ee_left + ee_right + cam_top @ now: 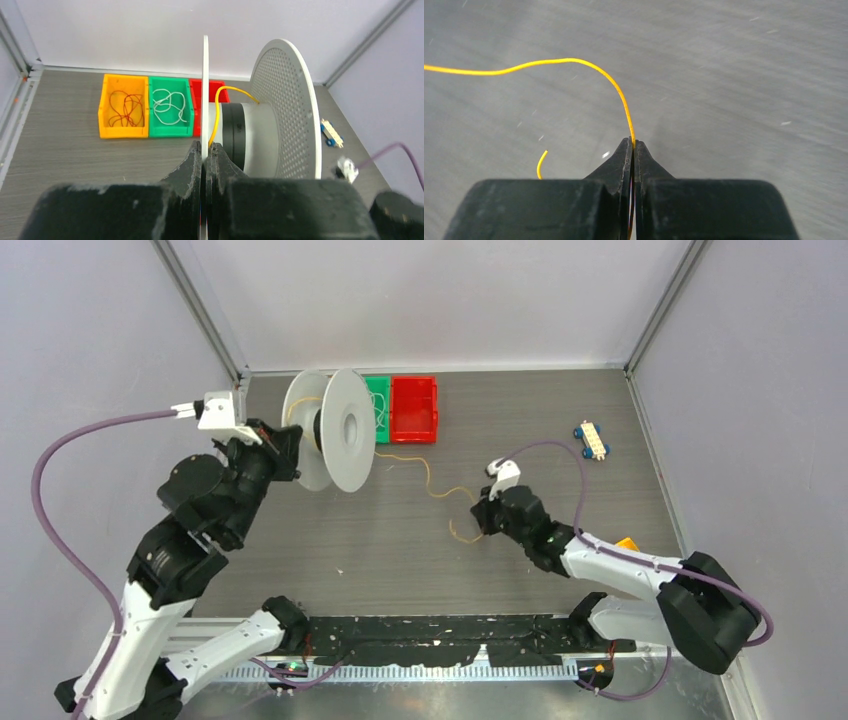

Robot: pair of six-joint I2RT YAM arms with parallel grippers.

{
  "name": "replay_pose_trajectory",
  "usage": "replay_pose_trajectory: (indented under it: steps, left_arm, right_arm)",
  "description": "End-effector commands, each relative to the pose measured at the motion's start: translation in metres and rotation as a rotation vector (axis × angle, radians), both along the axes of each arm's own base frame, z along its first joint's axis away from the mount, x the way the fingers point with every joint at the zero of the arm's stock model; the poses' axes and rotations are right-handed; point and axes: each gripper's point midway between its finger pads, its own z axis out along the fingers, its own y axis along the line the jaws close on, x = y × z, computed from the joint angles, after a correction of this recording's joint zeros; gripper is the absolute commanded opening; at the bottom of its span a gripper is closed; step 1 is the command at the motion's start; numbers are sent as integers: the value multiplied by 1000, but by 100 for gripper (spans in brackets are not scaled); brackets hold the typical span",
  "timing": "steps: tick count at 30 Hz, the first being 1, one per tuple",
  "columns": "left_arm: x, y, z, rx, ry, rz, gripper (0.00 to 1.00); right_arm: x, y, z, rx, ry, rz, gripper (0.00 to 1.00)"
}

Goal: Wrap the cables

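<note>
Right wrist view: yellow wire (574,61) disappears between the clamped jaws.

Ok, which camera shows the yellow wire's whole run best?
Top external: the wire runs from the spool to the right gripper. Right wrist shows only the pinched stretch; left wrist, only the bit at the hub.

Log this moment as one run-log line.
left pincer: shut on spool flange | right pincer: shut on yellow wire | wire: runs from spool hub, curving loosely across table
</note>
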Motion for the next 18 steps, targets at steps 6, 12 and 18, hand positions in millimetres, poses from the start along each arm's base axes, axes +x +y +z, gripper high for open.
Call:
replay_pose_trajectory:
  steps: [6, 12, 18]
  left_arm:
    - [59, 15, 24, -87, -74, 210, 0]
    - [100, 22, -17, -1, 21, 300, 0]
    - [129, 27, -70, 10, 149, 317, 0]
  right_arm:
    - [-88, 71, 17, 13, -31, 212, 5]
    - [-154, 119, 66, 83, -94, 473, 5]
    - [-205, 144, 99, 143, -132, 658, 5]
